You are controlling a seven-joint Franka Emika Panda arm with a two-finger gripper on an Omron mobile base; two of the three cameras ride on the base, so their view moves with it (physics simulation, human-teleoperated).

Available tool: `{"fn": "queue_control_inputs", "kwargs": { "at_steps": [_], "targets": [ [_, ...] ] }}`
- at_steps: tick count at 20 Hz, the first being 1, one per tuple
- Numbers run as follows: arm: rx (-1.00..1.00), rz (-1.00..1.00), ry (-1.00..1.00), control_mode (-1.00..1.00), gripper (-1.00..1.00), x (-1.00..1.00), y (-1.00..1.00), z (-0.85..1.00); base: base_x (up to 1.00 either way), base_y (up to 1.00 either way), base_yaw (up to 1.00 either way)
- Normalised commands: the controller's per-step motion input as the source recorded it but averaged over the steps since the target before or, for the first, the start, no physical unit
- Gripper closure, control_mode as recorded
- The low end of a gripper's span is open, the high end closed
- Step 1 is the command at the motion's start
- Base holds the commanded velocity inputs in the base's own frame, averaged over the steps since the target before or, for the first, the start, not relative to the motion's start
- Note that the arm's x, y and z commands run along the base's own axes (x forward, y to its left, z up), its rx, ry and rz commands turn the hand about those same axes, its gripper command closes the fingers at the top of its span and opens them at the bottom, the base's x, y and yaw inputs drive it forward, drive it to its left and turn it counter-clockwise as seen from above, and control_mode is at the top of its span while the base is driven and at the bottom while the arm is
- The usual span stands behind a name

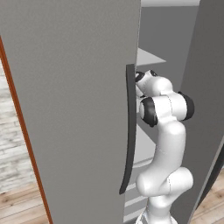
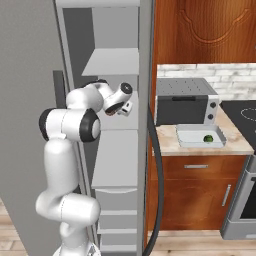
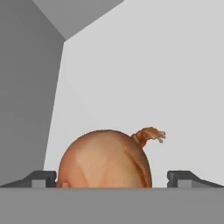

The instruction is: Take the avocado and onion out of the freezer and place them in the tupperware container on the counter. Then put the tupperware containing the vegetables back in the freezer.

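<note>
My gripper [image 3: 112, 177] stands spread wide inside the freezer [image 2: 115, 65], holding nothing. The onion [image 3: 105, 159] sits on the pale shelf directly between my fingertips [image 3: 43, 178], stem tuft angled toward the right one; closing should catch it.

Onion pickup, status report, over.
Gripper open, jaws straddling the onion on the freezer shelf, not yet closed. Avocado in the tupperware container on the counter. Nothing in the way.
</note>
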Motion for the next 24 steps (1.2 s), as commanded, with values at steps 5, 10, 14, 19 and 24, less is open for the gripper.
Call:
{"fn": "queue_control_inputs", "kwargs": {
  "at_steps": [5, 10, 14, 19, 24],
  "targets": [
    [0.00, 0.00, 0.00, -1.00, -1.00, 0.13, 0.00, -0.08, 0.00, 0.00, 0.00],
    [0.00, 0.00, 0.05, -1.00, 1.00, 0.03, 0.00, -0.04, 0.00, 0.00, 0.00],
    [0.00, 0.00, 0.05, -1.00, 1.00, 0.00, 0.00, -0.10, 0.00, 0.00, 0.00],
    [0.00, 0.00, 0.02, -1.00, 1.00, 0.00, 0.00, -0.02, 0.00, 0.00, 0.00],
    [0.00, 0.00, 0.00, -1.00, 1.00, -0.01, 0.00, 0.00, 0.00, 0.00, 0.00]
  ]
}}
